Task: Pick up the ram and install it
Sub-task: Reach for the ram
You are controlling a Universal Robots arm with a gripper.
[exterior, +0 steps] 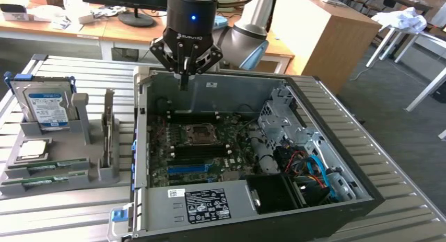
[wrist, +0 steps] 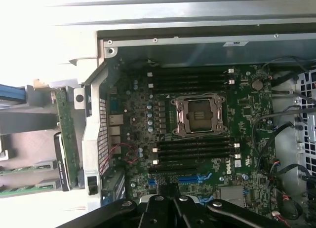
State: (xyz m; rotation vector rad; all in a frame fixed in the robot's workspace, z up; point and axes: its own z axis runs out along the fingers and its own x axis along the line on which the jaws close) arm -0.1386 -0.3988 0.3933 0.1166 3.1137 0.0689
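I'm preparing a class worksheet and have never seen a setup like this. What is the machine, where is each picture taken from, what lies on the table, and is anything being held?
The machine is a single robot arm. Its grasping part, the end effector, hangs above an open computer case. One picture comes from a camera off the arm. The other comes from a camera on the wrist, looking down at the green motherboard inside the case. At the exterior view's left, a grey holder carries a hard drive, a square processor chip and two ram sticks. The end effector's fingers are shut with no stick between them, and both sticks lie in the holder.
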